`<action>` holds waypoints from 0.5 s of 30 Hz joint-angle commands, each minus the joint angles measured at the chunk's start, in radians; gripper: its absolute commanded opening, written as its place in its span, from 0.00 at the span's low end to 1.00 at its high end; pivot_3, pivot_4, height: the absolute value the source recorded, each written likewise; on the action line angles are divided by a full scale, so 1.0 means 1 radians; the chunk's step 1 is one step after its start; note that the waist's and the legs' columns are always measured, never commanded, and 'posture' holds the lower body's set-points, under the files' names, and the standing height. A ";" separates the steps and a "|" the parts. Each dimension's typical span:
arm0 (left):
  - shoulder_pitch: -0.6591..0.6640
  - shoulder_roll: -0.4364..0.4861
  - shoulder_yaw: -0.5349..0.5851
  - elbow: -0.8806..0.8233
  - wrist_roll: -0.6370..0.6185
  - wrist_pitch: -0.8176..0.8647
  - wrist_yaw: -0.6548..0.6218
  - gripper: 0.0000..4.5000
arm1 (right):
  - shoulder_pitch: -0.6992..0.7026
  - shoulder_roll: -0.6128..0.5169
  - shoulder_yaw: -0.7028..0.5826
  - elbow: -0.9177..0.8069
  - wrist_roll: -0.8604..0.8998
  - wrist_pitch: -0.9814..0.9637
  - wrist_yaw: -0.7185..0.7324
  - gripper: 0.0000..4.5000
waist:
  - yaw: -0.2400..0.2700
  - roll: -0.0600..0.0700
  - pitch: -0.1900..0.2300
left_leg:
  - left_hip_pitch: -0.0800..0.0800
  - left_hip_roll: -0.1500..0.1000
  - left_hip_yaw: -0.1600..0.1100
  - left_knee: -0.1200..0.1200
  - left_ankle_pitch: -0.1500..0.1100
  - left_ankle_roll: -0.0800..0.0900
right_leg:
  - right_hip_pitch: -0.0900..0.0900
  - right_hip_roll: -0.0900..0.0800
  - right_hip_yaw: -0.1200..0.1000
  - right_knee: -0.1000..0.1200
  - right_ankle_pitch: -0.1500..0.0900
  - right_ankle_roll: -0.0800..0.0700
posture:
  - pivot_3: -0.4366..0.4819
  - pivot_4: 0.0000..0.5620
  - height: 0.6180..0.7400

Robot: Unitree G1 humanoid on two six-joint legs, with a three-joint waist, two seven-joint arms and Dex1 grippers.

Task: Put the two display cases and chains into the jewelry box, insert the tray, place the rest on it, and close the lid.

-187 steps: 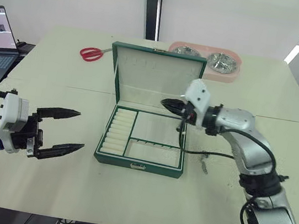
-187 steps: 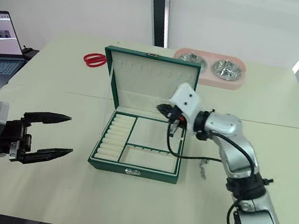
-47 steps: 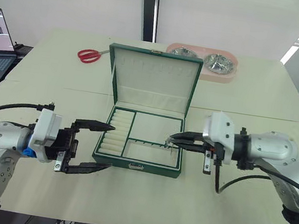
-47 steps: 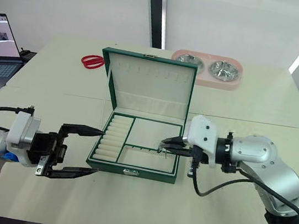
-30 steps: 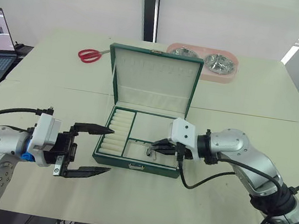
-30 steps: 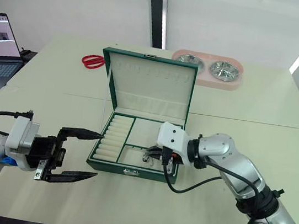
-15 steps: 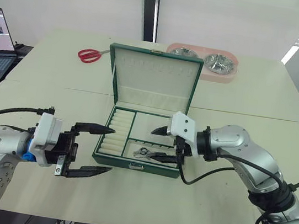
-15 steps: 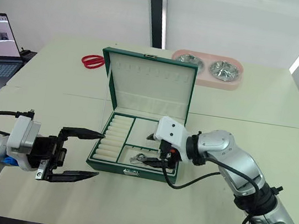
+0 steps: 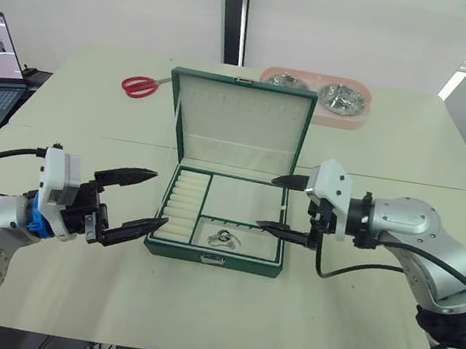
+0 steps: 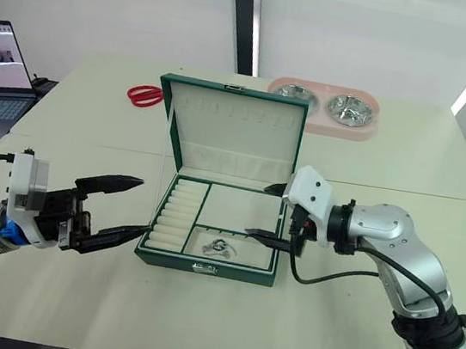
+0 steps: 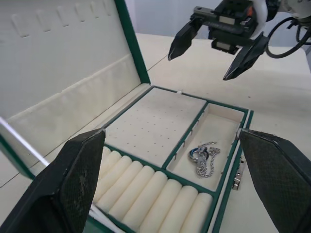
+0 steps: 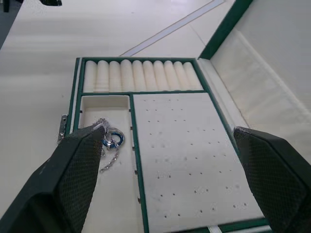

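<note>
On the pale table (image 9: 350, 330) our green box (image 9: 214, 259) sits with its lid (image 9: 240, 123) up. A chain (image 9: 224, 239) lies in the tray's (image 9: 245, 200) front pocket. Our right gripper (image 9: 285, 204), at three o'clock of the box, hangs spread and empty, apparently just rid of it, and our left gripper (image 9: 144, 200) waits agape at nine o'clock.

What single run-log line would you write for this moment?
chain: lying in tray front compartment | right gripper: open, beside box | left gripper: open | lid: up
</note>
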 commanded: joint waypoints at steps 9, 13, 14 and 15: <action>0.015 0.006 0.082 0.117 0.030 -0.044 -0.001 1.00 | 0.135 -0.091 -0.128 -0.049 -0.001 -0.068 -0.024 0.99 | 0.000 0.000 0.000 | 0.000 0.000 0.000 -0.001 0.000 0.000 | 0.000 0.000 0.000 0.000 0.000 0.000 | 0.48 0.27 1.00; 0.073 0.004 0.110 0.144 0.050 -0.063 -0.021 1.00 | 0.205 -0.111 -0.172 -0.043 -0.014 -0.111 -0.039 0.99 | -0.001 0.000 0.000 | 0.000 0.000 0.001 -0.001 0.000 0.000 | 0.000 0.000 0.000 0.000 0.000 0.000 | 0.48 0.27 1.00; 0.087 0.003 0.115 0.149 0.055 -0.070 -0.023 1.00 | 0.223 -0.115 -0.179 -0.043 -0.018 -0.122 -0.041 0.99 | 0.000 0.000 0.000 | 0.000 0.000 0.001 -0.001 0.000 0.000 | 0.000 0.000 0.000 0.000 0.000 0.000 | 0.48 0.27 1.00; 0.099 0.001 0.118 0.154 0.060 -0.078 -0.025 1.00 | 0.241 -0.118 -0.185 -0.043 -0.020 -0.133 -0.043 0.99 | 0.000 0.000 0.000 | 0.000 0.000 0.000 -0.001 0.000 0.000 | 0.000 0.000 0.000 -0.001 0.000 0.000 | 0.48 0.27 1.00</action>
